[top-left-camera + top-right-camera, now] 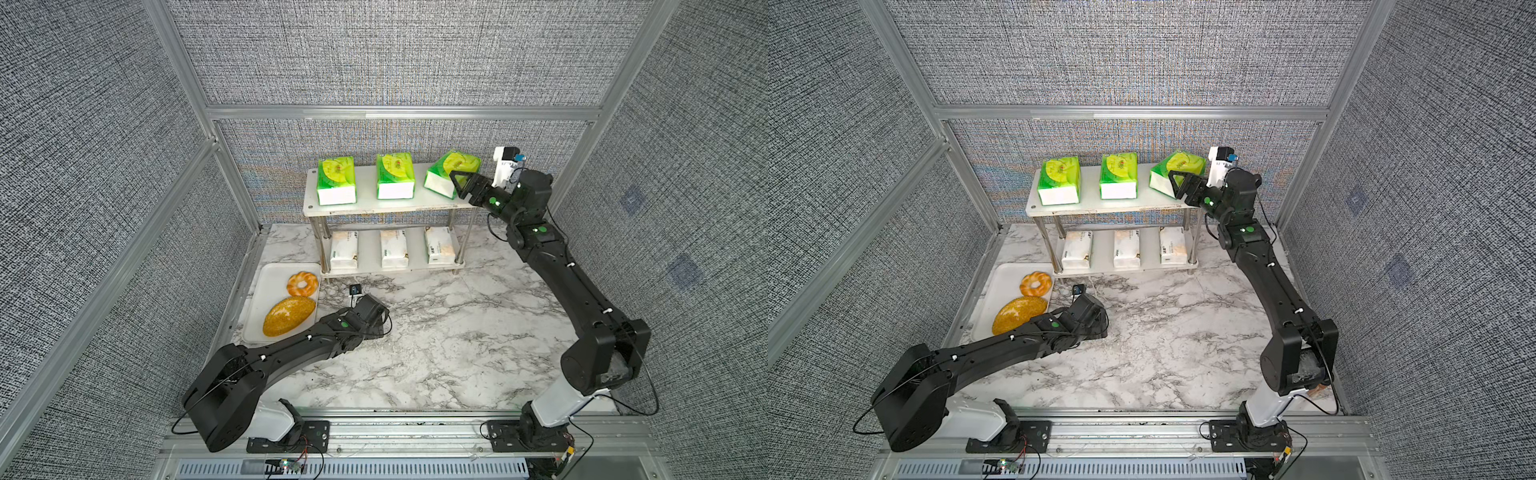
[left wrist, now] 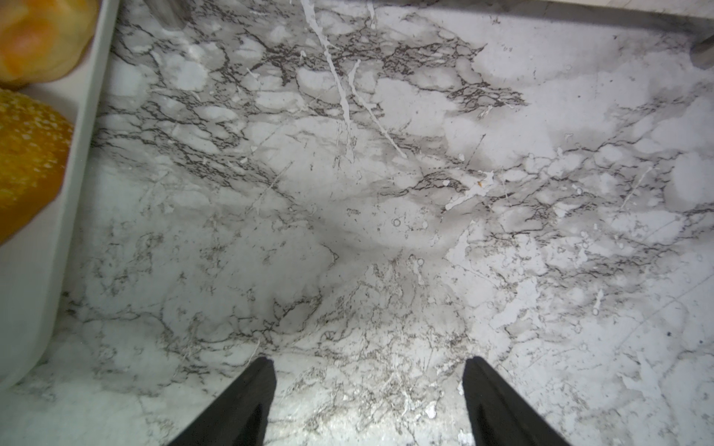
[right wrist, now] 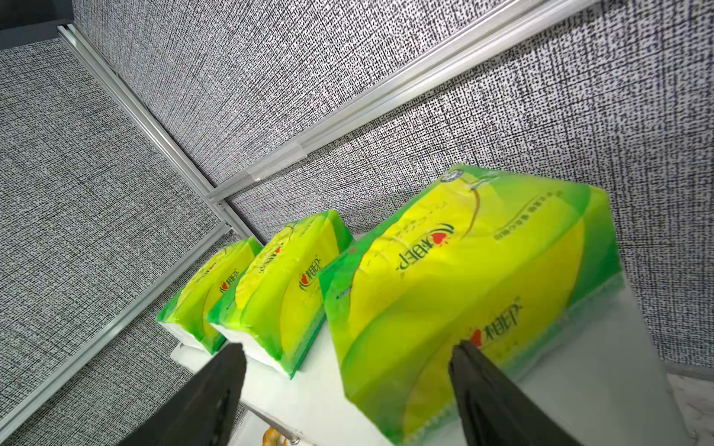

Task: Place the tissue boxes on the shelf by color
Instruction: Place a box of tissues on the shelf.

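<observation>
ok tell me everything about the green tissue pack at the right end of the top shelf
The green tissue pack is a soft brick in green film with a yellow swoosh, red logo and white end. It lies on the shelf's top board, skewed against the other two packs. The right pincer is open at its near end; contact unclear.

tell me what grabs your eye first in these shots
Three bright green soft tissue packs line the top board of the small white two-tier metal-legged shelf at the back; the right-hand one sits skewed, with the right gripper at its near end, jaws open. Three white-cream packs sit in a row on the lower board. Left of the shelf, an orange bread loaf and a bread ring lie on a flat white tray.
</observation>
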Available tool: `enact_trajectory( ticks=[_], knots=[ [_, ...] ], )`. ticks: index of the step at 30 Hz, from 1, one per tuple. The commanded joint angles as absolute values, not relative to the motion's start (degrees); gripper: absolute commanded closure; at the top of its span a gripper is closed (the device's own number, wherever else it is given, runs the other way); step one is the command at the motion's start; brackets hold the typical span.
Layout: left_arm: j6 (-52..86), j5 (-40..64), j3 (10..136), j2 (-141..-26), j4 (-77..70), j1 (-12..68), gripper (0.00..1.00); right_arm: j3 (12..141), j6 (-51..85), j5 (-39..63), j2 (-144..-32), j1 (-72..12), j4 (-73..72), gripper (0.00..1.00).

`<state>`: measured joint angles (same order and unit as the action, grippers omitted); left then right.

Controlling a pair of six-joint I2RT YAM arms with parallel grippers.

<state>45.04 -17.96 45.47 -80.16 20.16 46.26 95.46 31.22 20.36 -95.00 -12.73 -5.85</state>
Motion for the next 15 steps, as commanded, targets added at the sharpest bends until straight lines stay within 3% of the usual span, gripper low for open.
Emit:
enact_trajectory(
  ticks=[1, 7, 15],
  knots=[
    [44.0, -17.6, 46.2, -80.8, 19.5, 46.1, 0.19, 97.2, 30.4, 12.4, -95.2, -14.6, -0.8, 0.13],
    [43.8, -17.1, 46.1, -81.4, 19.0, 46.1, 0.19, 99.7, 29.1, 0.8, -97.8, -18.2, 1.6, 0.15],
    [43.2, -17.5, 46.1, -81.0, 19.4, 46.0, 0.19, 101.5, 31.1, -4.9, -100.2, -19.2, 2.0, 0.22]
  ],
)
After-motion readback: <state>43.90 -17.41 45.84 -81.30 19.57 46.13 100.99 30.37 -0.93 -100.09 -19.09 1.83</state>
